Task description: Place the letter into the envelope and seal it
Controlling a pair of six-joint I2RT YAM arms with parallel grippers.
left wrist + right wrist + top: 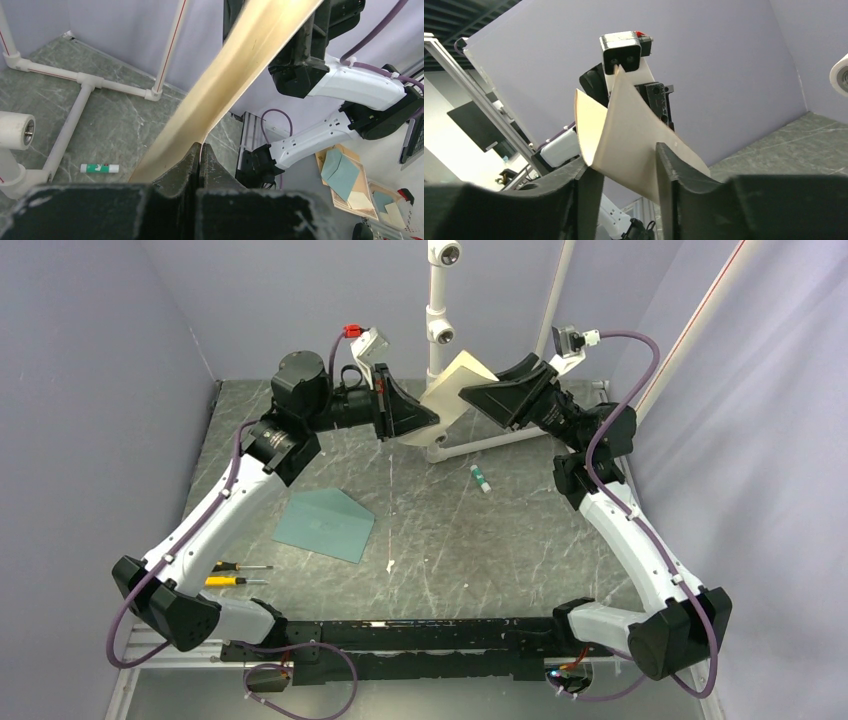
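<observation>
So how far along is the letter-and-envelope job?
Done: the letter is up off the table, pinched in the left gripper. In hand: the right gripper, jaws open, straddles its other edge. Left: the envelope lies flat; insertion and sealing remain.

top: far, overhead from behind, looking down | wrist views: close, facing each other | shared: the letter [455, 390]

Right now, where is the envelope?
In the top view, the envelope lies flat on the left of the table, beside the left arm, just beyond the screwdrivers.
</observation>
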